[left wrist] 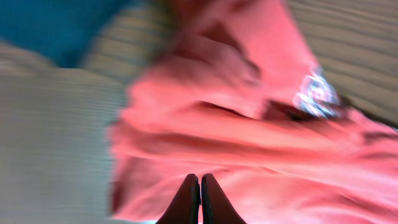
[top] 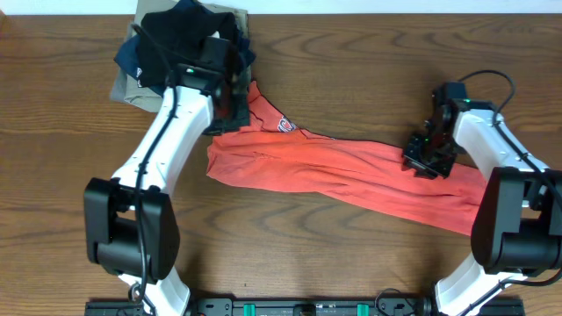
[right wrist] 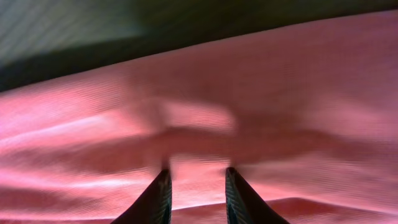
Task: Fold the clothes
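1. Left gripper [left wrist: 200, 186]: its fingers are pressing shut at the far-left end of the red T-shirt [top: 351, 171]; I cannot confirm pinched cloth.
2. Right gripper [right wrist: 198, 186]: its jaws are standing narrowly apart over the right end, a fold rising between them; I cannot tell if it is gripped.
3. I am seeing the shirt stretching far-left to near-right, one arm at each end.
4. Dark garments [top: 176, 35] are crowding the far-left end; bare table [top: 290, 254] is lying open on the near side.

T-shirt [top: 351, 171]: red-orange, white print | garment pile [top: 176, 44]: black, navy, khaki | table [top: 53, 132]: brown woodgrain
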